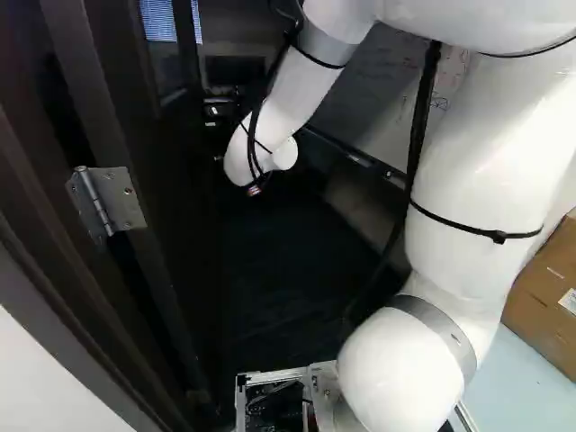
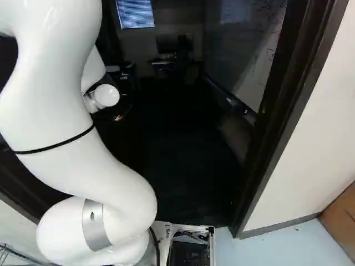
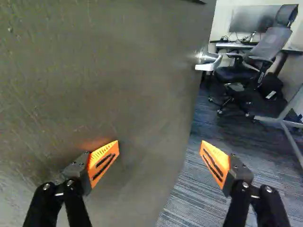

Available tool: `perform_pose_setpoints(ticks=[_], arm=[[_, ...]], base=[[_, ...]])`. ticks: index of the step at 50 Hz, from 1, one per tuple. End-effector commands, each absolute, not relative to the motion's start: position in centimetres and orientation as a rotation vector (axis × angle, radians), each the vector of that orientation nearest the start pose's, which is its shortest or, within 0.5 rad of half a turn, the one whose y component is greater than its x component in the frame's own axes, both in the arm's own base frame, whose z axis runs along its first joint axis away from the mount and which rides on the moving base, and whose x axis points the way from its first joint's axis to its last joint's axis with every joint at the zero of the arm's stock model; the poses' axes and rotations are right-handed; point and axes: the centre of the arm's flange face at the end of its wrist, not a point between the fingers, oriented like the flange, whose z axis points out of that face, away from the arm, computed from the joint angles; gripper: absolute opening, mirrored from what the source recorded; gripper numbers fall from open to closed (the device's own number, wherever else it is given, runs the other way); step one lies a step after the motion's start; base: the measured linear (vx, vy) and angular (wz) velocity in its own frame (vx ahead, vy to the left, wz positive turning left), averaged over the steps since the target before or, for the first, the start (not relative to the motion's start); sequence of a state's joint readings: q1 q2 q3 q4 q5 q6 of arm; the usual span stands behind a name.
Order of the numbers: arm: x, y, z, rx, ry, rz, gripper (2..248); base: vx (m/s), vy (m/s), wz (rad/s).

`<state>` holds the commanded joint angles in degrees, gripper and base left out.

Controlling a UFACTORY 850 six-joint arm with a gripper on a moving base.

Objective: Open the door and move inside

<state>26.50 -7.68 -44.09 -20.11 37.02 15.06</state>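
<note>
The dark gripper is small and hard to make out beyond the arm's wrist in the right base view. In the wrist view the gripper stands open with nothing held; one finger is in front of the door's broad face, the other past its free edge, over carpet. Whether the first finger touches the door cannot be told. The door stands swung inward at the left of the left base view, beside a metal hinge. Its handle is not clearly visible.
The dark doorway floor lies ahead, with the door frame on its right. Inside are an office chair, a desk with a monitor and a whiteboard. A cardboard box stands outside, at the right.
</note>
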Motion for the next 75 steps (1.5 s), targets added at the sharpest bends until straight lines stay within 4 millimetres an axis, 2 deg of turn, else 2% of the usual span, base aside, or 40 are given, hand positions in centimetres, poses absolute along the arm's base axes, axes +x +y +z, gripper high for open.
perform_pose_setpoints(ticks=[75], arm=[[46.7,37.8,46.2,-1.941,-0.990,-1.455,247]], base=[[0.000,0.000,0.000]])
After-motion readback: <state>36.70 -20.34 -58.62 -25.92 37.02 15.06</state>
